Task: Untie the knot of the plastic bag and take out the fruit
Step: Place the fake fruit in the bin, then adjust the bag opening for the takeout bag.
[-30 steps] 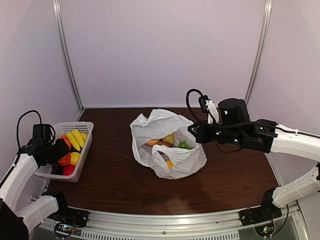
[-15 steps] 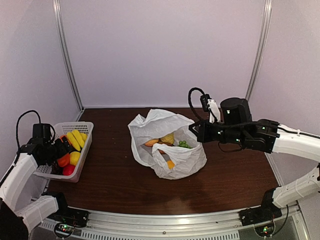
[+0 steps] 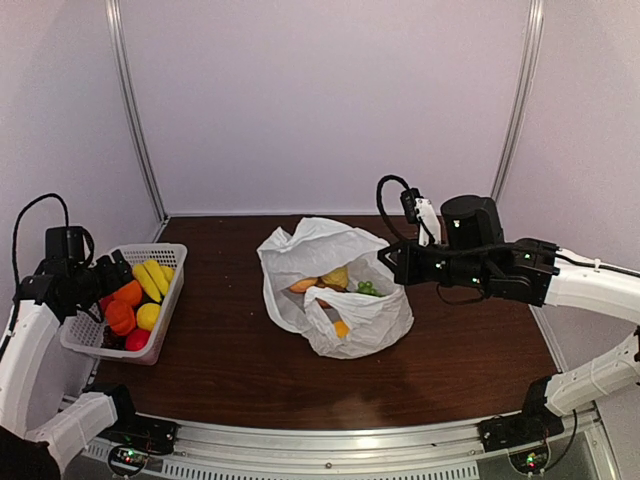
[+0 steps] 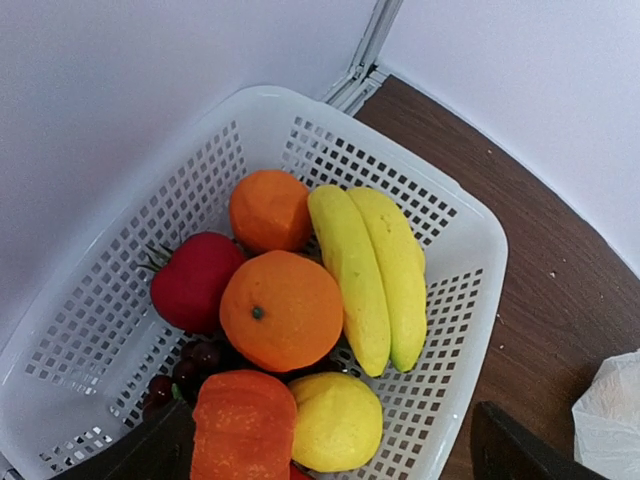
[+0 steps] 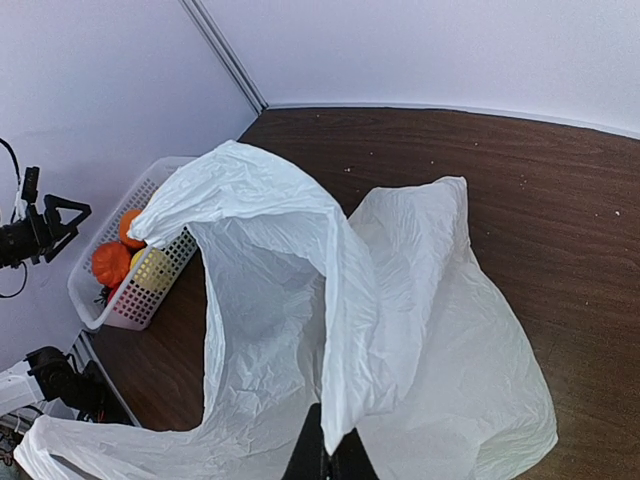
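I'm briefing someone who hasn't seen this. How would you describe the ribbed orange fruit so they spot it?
Find the white slatted basket on the far left. Inside, beside the yellow lemon, lies the ribbed orange fruit. Deep grooves set it apart from the smooth round orange next to it.

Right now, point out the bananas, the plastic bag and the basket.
bananas [image 4: 375, 275]: left wrist view, middle of the pair.
plastic bag [image 3: 372, 318]: top view, front side.
basket [image 4: 350, 165]: left wrist view, far wall.
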You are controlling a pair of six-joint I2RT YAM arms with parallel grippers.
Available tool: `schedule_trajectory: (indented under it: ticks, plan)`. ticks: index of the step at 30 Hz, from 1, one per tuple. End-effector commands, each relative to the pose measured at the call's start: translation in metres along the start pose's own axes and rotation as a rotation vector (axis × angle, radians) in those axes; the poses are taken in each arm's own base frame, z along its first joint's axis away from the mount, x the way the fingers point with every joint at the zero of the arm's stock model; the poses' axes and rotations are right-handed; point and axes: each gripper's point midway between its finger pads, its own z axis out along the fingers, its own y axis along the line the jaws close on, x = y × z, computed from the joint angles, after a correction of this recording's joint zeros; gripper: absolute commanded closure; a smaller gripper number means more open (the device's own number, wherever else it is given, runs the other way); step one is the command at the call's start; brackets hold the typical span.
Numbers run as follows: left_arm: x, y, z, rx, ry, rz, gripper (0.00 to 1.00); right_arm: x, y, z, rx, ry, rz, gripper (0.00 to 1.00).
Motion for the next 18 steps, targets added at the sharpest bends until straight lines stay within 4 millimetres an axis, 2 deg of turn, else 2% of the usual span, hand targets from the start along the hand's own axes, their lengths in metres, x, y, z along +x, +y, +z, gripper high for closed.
schedule_trajectory:
  ticks: [1, 4, 7, 9, 12, 18]
  plan:
    - [0.002, -0.037, -0.010, 0.213, 0.043, 0.104, 0.03, 0.001, -0.001, -0.002, -0.012, -0.002, -0.016, 1.00]
    - [0.017, -0.065, -0.012, 0.379, 0.126, 0.144, 0.08, 0.001, 0.011, -0.002, -0.073, 0.011, -0.054, 1.00]
    - [0.026, -0.092, -0.022, 0.517, 0.161, 0.193, 0.10, 0.005, 0.025, -0.003, -0.146, 0.049, -0.110, 1.00]
    - [0.029, -0.115, -0.034, 0.605, 0.164, 0.250, 0.10, 0.009, 0.032, -0.004, -0.184, 0.070, -0.135, 1.00]
    - [0.043, -0.161, -0.060, 0.775, 0.179, 0.348, 0.09, 0.015, 0.040, -0.007, -0.231, 0.104, -0.177, 1.00]
    - [0.059, -0.230, -0.105, 1.027, 0.162, 0.487, 0.04, 0.029, 0.057, -0.015, -0.303, 0.165, -0.245, 1.00]
